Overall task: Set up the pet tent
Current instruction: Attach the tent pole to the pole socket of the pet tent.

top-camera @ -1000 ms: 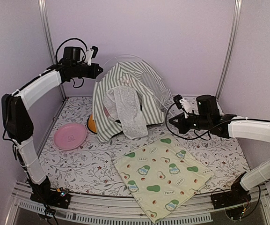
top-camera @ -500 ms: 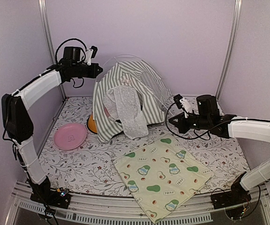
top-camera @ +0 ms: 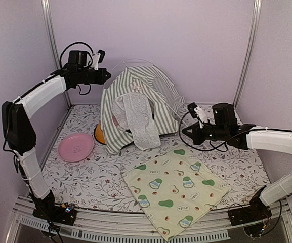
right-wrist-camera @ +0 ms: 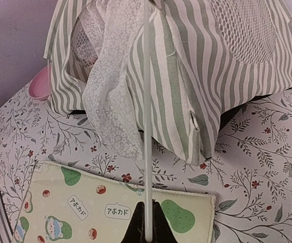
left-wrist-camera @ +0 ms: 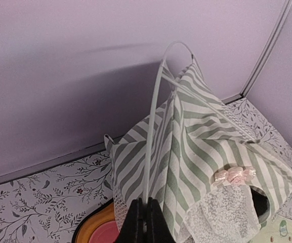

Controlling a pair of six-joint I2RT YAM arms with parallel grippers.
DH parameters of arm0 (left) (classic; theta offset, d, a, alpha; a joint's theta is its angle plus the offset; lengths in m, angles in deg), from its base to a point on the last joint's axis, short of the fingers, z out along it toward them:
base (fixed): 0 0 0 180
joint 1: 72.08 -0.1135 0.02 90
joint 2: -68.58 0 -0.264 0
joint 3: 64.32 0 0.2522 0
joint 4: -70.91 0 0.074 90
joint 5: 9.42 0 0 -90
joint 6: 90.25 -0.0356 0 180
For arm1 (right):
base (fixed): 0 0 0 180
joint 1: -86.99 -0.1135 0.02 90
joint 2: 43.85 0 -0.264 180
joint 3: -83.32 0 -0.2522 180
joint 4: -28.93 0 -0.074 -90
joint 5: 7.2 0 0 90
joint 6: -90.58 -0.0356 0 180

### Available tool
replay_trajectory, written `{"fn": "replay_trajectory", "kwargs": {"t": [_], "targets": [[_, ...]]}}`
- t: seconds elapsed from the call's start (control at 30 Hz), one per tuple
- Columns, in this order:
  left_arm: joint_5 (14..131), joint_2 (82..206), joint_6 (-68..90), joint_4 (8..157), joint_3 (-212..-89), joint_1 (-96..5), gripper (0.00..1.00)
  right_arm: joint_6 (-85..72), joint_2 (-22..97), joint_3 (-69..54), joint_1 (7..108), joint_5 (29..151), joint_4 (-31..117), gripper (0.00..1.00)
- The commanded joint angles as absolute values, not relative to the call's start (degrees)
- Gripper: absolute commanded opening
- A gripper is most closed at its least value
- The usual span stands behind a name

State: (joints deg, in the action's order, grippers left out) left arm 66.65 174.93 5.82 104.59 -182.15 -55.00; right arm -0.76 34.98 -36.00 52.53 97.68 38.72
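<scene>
R gripper [top-camera: 184, 130], right of centre in the top view, is pinched tight on a white pole [right-wrist-camera: 146, 111], no gap between the jaws. In its wrist cam the pole runs straight up the frame from the fingertips, across the edge of the avocado mat [top-camera: 176, 187], and into the striped fabric. So the pole's long axis points from this hand at the pet tent [top-camera: 135, 101], which sits just left of and above it, centre frame, toward the back wall.

The tent is half up: peak raised, lace curtain hanging over the door, mesh window on the right-hand panel. The skirt sags over the orange bowl [top-camera: 99, 134] at its lower left. The pink plate [top-camera: 76, 147] lies apart, further left.

L gripper [top-camera: 107, 76] is at upper left, up at peak height, also clamped on thin white pole. From its fingertips that rod climbs up-frame and bends over the apex. Prob. the same arc R holds, but I can't trace it thru the fabric.

My read: the hands bracket the tent along a lower-right to upper-left diagonal. R is the low, near end. Next move is R opening to let go of the pole w/o twisting, else the arch may flop sideways.
</scene>
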Motion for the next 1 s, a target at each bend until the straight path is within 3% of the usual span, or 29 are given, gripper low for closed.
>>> {"fn": "replay_trajectory", "kwargs": {"t": [0.0, 0.3, 0.37, 0.43, 0.53, 0.67, 0.97], "targets": [[66.3, 173.2, 6.7, 102.6, -183.3, -55.4, 0.00, -2.0, 35.1, -36.6, 52.2, 99.3, 37.5, 0.00], [65.2, 173.4, 7.4, 102.9, -182.9, -55.3, 0.00, -1.2, 34.5, -37.8, 52.3, 98.1, 37.8, 0.02], [64.9, 173.0, 7.8, 102.9, -181.5, -55.2, 0.00, -1.6, 33.7, -38.2, 52.3, 97.9, 37.0, 0.12], [64.4, 172.2, 8.3, 102.7, -179.9, -54.8, 0.00, -1.7, 32.8, -38.1, 52.1, 97.9, 36.9, 0.33], [63.7, 170.0, 8.4, 101.7, -176.4, -53.7, 0.00, -0.5, 30.7, -37.7, 50.9, 96.0, 35.9, 0.56], [63.2, 166.5, 8.6, 101.0, -172.0, -51.7, 0.00, 2.6, 32.0, -33.0, 49.5, 94.3, 34.3, 0.74], [62.0, 157.0, 10.1, 99.7, -162.9, -48.5, 0.00, 9.9, 51.2, -5.5, 48.1, 95.8, 39.1, 0.73]]}}
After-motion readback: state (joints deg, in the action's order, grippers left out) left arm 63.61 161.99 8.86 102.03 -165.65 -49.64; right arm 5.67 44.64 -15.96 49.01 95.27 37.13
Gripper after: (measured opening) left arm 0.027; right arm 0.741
